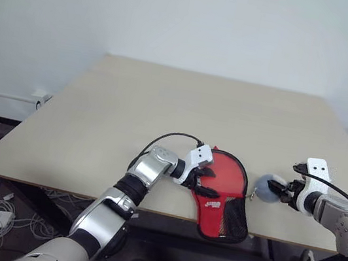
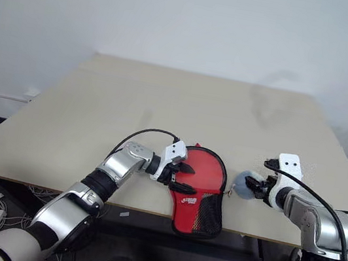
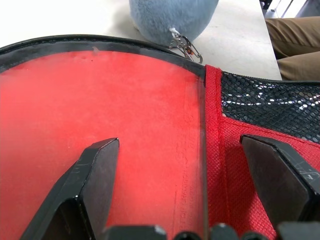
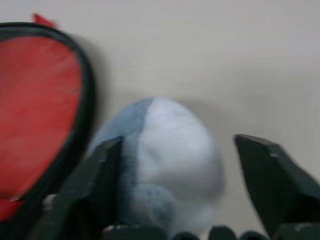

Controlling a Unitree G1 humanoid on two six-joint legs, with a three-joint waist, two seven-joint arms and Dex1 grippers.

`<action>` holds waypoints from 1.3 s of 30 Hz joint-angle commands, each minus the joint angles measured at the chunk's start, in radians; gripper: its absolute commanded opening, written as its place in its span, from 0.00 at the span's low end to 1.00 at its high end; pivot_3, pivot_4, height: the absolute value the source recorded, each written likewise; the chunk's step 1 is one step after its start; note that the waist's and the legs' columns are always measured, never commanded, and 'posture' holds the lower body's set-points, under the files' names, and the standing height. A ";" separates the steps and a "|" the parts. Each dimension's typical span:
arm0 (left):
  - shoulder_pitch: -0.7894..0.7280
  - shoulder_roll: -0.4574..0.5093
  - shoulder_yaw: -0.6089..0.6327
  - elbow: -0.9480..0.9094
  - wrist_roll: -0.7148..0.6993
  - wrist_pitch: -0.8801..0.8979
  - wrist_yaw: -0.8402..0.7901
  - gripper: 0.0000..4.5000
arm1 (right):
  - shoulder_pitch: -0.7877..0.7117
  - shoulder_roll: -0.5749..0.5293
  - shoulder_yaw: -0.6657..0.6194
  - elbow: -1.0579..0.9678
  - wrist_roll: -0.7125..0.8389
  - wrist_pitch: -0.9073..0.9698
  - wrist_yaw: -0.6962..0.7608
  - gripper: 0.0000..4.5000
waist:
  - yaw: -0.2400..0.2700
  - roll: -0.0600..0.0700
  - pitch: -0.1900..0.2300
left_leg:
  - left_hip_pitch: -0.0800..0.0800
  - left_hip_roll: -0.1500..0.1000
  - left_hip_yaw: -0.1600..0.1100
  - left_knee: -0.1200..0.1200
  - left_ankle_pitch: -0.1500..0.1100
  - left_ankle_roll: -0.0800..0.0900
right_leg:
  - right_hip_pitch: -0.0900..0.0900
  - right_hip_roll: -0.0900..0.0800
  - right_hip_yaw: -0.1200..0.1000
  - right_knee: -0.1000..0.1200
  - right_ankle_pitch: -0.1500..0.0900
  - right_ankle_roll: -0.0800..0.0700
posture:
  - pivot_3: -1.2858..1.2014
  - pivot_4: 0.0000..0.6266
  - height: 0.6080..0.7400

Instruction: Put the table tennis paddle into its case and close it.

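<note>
Red paddle-shaped fabric case (image 1: 220,194) overhangs table's (image 1: 164,109) near edge; left gripper (image 1: 204,181) open over it; right gripper (image 1: 277,187) open around grey-white fluffy lump (image 1: 264,187), possibly touching.

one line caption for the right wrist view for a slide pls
Open right gripper straddles a grey-white plush lump on the table, beside the case.

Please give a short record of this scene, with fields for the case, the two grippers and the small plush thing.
case: red case lying flat on the table, near the front edge, mesh end toward the robot
left gripper: left gripper over the case, fingers open
right gripper: right gripper at the plush lump, fingers apart on either side of it
plush lump: grey-white lump just right of the case, with a metal clip
</note>
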 commanded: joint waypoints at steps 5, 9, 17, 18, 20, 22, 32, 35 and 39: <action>0.060 0.019 -0.053 0.068 0.047 0.077 0.016 0.91 | 0.103 -0.085 -0.142 -0.111 0.085 0.056 0.077 0.19 | -0.001 0.000 0.000 | 0.000 0.000 0.000 0.000 0.000 0.000 | 0.000 0.000 0.000 0.000 0.000 0.000 | 0.52 0.00 1.00; 0.070 0.023 -0.055 0.061 0.049 0.080 0.023 0.91 | 0.217 -0.167 -0.201 -0.212 0.160 0.074 0.179 0.00 | -0.001 -0.001 0.001 | 0.000 0.000 0.000 0.000 0.000 0.000 | 0.000 0.000 0.000 0.000 0.000 0.000 | 0.52 0.00 1.00; 0.072 0.029 -0.058 0.061 0.051 0.081 0.023 0.91 | 0.439 -0.277 -0.204 -0.399 0.248 -0.013 0.357 0.00 | 0.000 -0.001 0.001 | -0.001 0.000 -0.001 0.000 -0.003 -0.005 | -0.001 0.000 0.000 -0.001 -0.001 0.000 | 0.52 0.00 1.00; 0.072 0.029 -0.058 0.061 0.052 0.081 0.022 0.91 | 0.468 -0.294 -0.201 -0.412 0.245 -0.039 0.379 0.00 | 0.000 -0.001 0.001 | -0.001 0.000 -0.001 -0.001 -0.003 -0.005 | -0.001 0.000 0.000 -0.002 -0.001 0.001 | 0.52 0.00 1.00; 0.071 0.031 -0.058 0.063 0.052 0.080 0.021 0.91 | 0.522 -0.328 -0.198 -0.427 0.238 -0.088 0.420 0.00 | 0.000 -0.001 0.001 | -0.001 0.000 -0.001 -0.001 -0.003 -0.005 | -0.001 0.000 0.000 -0.002 -0.001 0.001 | 0.52 0.00 1.00; 0.070 0.031 -0.058 0.065 0.051 0.083 0.021 0.91 | 0.548 -0.351 -0.188 -0.413 0.225 -0.119 0.432 0.00 | -0.001 -0.002 0.002 | -0.001 0.000 -0.001 0.000 -0.003 -0.005 | 0.000 -0.001 0.000 -0.002 -0.001 0.001 | 0.52 0.00 1.00; 0.072 0.038 -0.054 0.060 0.049 0.091 0.023 0.91 | 0.766 -0.408 -0.136 -0.521 0.205 -0.281 0.553 0.00 | -0.001 -0.004 0.002 | -0.001 0.000 -0.002 -0.001 -0.004 -0.007 | 0.000 -0.001 -0.001 -0.003 -0.002 0.001 | 0.52 0.00 1.00; 0.074 0.040 -0.053 0.058 0.047 0.096 0.023 0.91 | 0.850 -0.427 -0.158 -0.538 0.177 -0.327 0.588 0.00 | -0.001 -0.005 0.002 | 0.000 0.000 -0.001 0.000 -0.005 -0.007 | 0.000 -0.001 -0.001 -0.003 -0.002 0.001 | 0.52 0.00 1.00; 0.077 0.042 -0.051 0.054 0.045 0.104 0.025 0.91 | 0.917 -0.421 -0.201 -0.576 0.194 -0.375 0.637 0.00 | -0.001 -0.008 0.002 | 0.000 0.001 -0.002 -0.001 -0.005 -0.008 | 0.000 -0.001 -0.001 -0.003 -0.002 0.001 | 0.52 0.00 1.00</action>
